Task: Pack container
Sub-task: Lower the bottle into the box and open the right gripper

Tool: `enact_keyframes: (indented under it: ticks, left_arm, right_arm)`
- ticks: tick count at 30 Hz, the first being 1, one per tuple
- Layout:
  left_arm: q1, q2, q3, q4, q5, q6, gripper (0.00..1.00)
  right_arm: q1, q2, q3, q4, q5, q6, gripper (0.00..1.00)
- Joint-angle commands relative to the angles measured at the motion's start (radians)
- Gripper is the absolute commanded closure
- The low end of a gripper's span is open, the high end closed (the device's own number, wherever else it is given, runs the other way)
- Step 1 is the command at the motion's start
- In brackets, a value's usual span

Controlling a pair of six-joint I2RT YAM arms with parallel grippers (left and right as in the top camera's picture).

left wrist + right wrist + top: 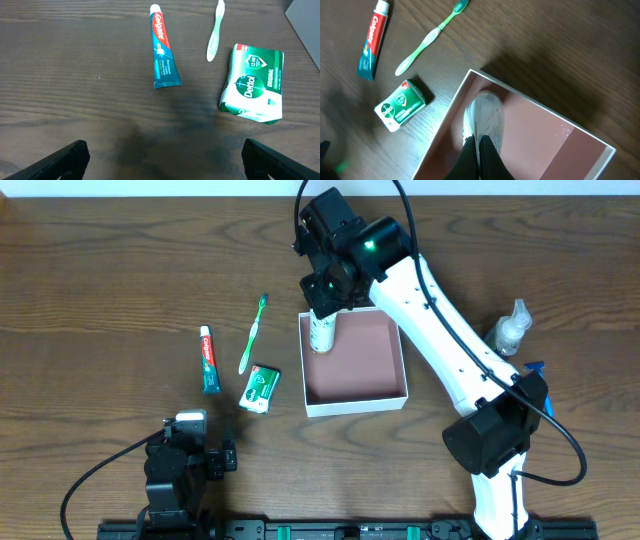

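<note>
Dark wood-grain table, pale wall behind

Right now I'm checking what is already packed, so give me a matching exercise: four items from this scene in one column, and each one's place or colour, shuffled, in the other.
Items:
1. toothpaste tube
2. toothbrush
3. soap box
4. white bottle

Descriptions:
A. inside the container, at its far left corner
B. green and white, just outside the container's near left corner
C. red, white and blue-green, furthest left
D. light green and thin, lying outside the container

Pairs: 1-C; 2-D; 3-B; 4-A
</note>
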Motion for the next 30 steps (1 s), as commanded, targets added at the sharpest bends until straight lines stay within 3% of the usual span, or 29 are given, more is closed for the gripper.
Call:
enact_keyframes:
  ticks: [1, 20, 25, 30]
  left_arm:
    - [0.002, -0.006, -0.011, 0.003, -0.001, 0.002, 0.02]
    - [0.002, -0.006, -0.011, 0.003, 0.000, 0.002, 0.02]
    - [0.002, -0.006, -0.011, 0.003, 0.000, 0.002, 0.02]
    - [0.002, -0.006, -0.011, 0.003, -0.001, 0.002, 0.02]
  right_arm:
    - [0.014, -0.001, -0.028, 0.027, -0.004, 0.015, 0.99]
    - [0.031, -0.001, -0.074, 0.070, -0.005, 0.015, 0.97]
    - [0.030, -0.011, -0.066, 0.069, -0.005, 0.014, 0.87]
    - [0.029, -0.053, -0.055, 0.063, -0.004, 0.007, 0.64]
